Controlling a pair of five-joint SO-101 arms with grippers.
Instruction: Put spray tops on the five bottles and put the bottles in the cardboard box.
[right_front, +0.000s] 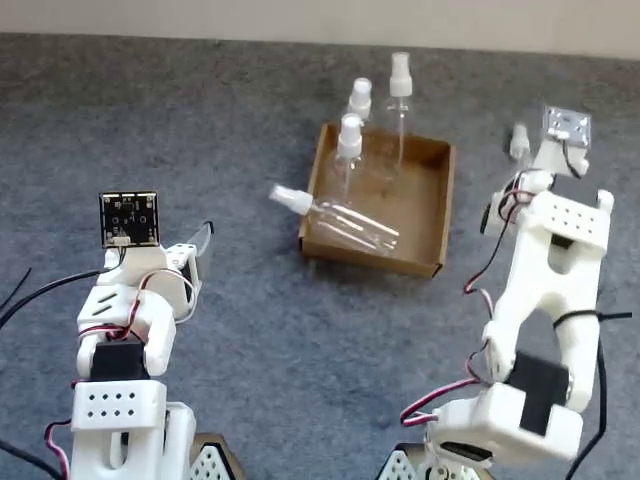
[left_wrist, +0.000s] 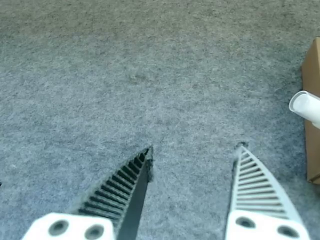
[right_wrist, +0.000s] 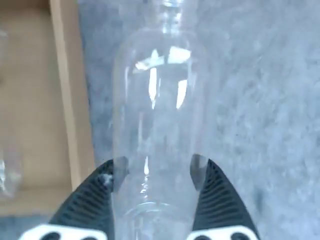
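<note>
5 clear plastic bottles with white spray tops sit in or near the shallow brown cardboard box on the grey carpeted worktop. The lying bottle rests on its side across the box's near left corner, and its white spray top juts out past the wall. The short upright bottle stands inside near the left wall. The tall upright bottle stands toward the far wall. The rear bottle is just behind the short one; I cannot tell whether it is inside the box. The right hand is clenched around the 5th bottle, with a finger pressed to each side. This bottle is just beside the box's outer right wall, and I cannot tell whether it touches the worktop. The left hand is released, its fingers spread wide over bare carpet, well apart from the box.
</note>
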